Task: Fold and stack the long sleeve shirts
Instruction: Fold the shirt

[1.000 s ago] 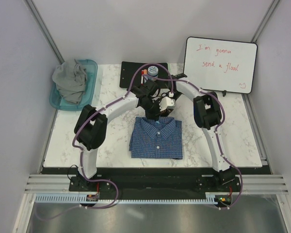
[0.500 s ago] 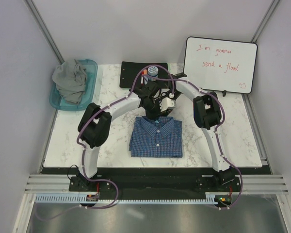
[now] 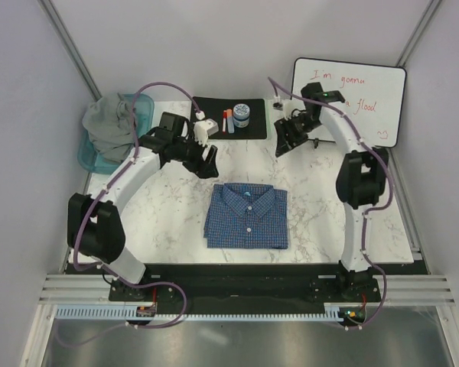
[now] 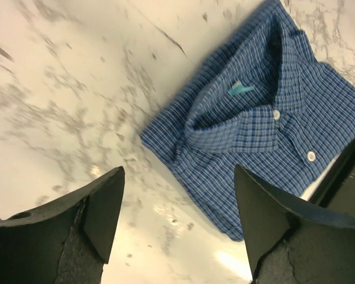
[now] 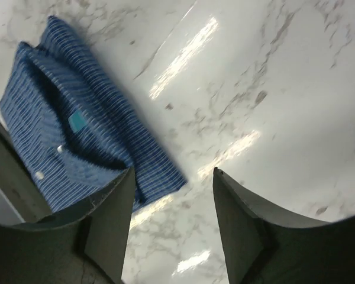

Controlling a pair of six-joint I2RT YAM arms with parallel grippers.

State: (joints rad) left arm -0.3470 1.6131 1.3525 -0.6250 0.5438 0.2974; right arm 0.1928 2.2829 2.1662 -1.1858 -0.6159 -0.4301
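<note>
The blue-and-white check shirt (image 3: 247,216) lies folded flat near the table's front middle, collar toward the back; it also shows in the left wrist view (image 4: 266,118) and the right wrist view (image 5: 77,148). The grey shirt (image 3: 112,126) is bunched in the teal tub (image 3: 141,122) at the back left. My left gripper (image 3: 209,160) hangs open over bare marble, left of and behind the folded shirt, holding nothing (image 4: 177,201). My right gripper (image 3: 284,141) hangs open at the back right, apart from the shirt, with nothing between its fingers (image 5: 173,201).
A black mat (image 3: 214,128) at the back holds a small jar (image 3: 241,115) and markers. A whiteboard (image 3: 348,102) with red writing leans at the back right. The marble table (image 3: 168,222) is bordered by grey walls and a rail in front.
Both grippers have let go of the shirt's collar and opened. The left arm has swung back and left, the right arm back and right. The shirt stays folded in place.
</note>
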